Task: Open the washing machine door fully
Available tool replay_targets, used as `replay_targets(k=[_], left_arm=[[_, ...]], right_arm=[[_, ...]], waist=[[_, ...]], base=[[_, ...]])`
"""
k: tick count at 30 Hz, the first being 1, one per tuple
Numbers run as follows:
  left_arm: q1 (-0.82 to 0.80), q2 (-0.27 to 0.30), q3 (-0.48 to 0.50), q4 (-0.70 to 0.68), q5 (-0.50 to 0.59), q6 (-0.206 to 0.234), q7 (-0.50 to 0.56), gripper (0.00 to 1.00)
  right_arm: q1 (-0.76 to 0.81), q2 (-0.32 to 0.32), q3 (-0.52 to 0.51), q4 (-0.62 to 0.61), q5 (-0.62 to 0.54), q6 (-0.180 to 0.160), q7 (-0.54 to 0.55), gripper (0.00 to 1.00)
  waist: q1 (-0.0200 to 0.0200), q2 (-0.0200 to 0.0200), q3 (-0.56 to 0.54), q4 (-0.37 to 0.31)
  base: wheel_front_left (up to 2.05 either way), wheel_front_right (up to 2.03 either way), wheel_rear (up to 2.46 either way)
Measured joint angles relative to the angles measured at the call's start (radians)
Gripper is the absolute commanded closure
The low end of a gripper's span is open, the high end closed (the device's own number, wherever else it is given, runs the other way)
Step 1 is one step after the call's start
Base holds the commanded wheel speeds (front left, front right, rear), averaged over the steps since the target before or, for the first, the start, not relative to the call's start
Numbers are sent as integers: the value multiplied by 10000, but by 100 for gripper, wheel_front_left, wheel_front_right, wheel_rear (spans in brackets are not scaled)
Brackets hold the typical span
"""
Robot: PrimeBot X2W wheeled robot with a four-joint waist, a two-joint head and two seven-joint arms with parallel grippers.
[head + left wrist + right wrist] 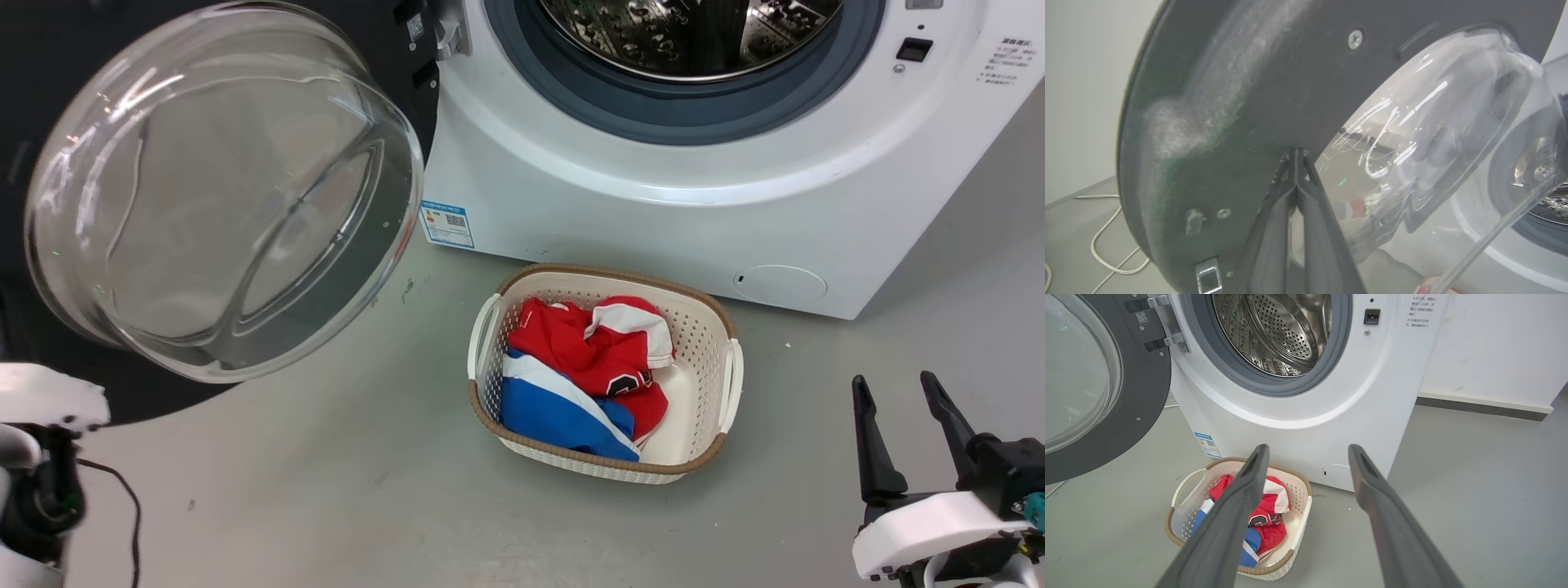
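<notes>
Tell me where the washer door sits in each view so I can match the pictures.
Head view: door at upper left, its glass bulging toward the camera.
Left wrist view: door spans left and middle, seen close from its inner side.
Right wrist view: door at the left edge, swung open.
Shared landmark: the steel drum, right of the door in every view.

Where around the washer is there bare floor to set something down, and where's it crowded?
Free: grey floor right of the laundry basket, up to the right gripper, and on the basket's near side. Crowded: under the open washing machine door, and between basket and washing machine.
</notes>
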Motion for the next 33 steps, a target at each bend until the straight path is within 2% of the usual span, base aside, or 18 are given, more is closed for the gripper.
replay_targets(k=[8, 16, 22, 25, 33], left_arm=[[-689, 543, 268, 1151, -197, -477, 205, 100], [-849, 364, 144, 1438, 15, -585, 98, 100], [106, 12, 255, 562, 581, -299, -31, 100], [783, -176, 213, -184, 1022, -19, -42, 100], [2409, -330, -499, -2176, 1841, 545, -8, 100]], right_arm=[[-179, -88, -33, 71, 56, 0, 0, 0], [-173, -81, -17, 224, 56, 0, -19, 0], [68, 36, -77, 372, 56, -2, -69, 0], [224, 88, -98, 449, 50, -2, -90, 0], [603, 161, -65, 600, 63, 0, -121, 0]], waist=[[0, 0, 162, -49], [0, 0, -97, -14], [0, 0, -581, 33], [0, 0, -901, 75], [0, 0, -1817, 176]], base=[[0, 0, 0], [0, 0, 0], [0, 0, 0], [0, 0, 0], [0, 0, 0]])
